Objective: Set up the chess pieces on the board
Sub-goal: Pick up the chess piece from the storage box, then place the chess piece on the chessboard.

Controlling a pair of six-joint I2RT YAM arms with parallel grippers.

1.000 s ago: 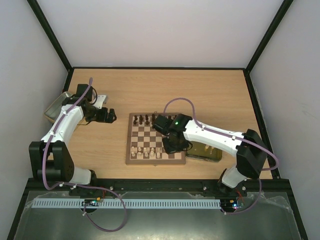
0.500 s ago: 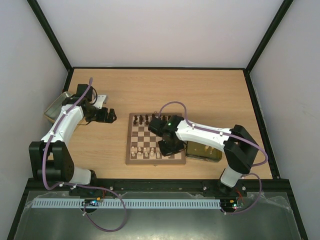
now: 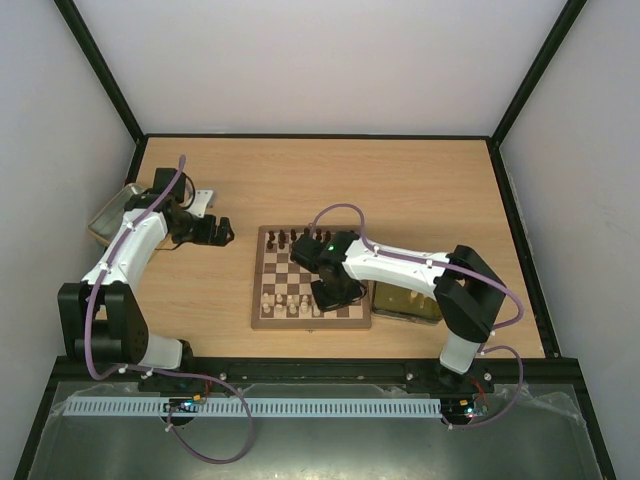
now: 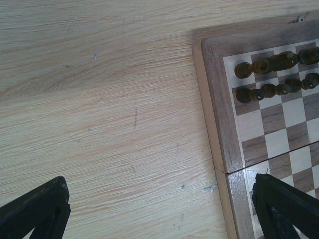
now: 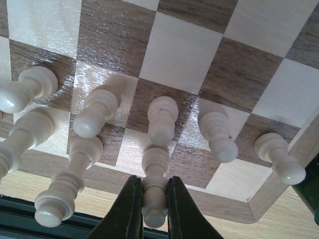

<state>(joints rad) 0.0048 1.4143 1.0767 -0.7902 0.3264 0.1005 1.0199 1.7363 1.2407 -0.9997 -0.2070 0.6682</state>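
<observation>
Right tool (image 5: 154,199) pinches a cream piece (image 5: 155,167) among others at the board's (image 5: 174,50) edge. Left tool (image 4: 159,211) hangs wide open above the worktop (image 4: 99,99), beside the board.

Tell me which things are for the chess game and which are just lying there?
For the job: board, cream pieces, dark pieces, right tray with cream pieces, right tool pinching a cream piece.
Just lying about: left tray.

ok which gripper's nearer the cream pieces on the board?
Right. The right gripper is over the near rows of the board, shut on a cream piece; the left gripper hangs open over the table, left of the board.
</observation>
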